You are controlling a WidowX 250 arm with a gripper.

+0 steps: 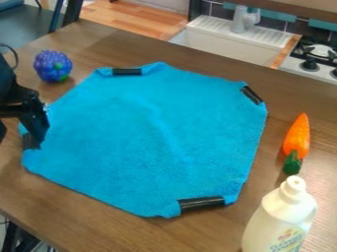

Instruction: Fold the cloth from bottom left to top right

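Bottle (279, 220), cloth (148, 142) on wooden table (76, 214); sink (227, 48) beyond.

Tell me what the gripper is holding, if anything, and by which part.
Whether anything is held can't be told: the gripper is at the left corner of the blue cloth, by a black strip.

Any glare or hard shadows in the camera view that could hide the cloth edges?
Camera view: soft, fairly even light on the blue cloth, outline readable against the brown tabletop; faint lighter streak down its middle, crease or light, can't tell which. Slight sheen on the black strip at the near edge, small highlights on the toy carrot. No hard shadow across the cloth.
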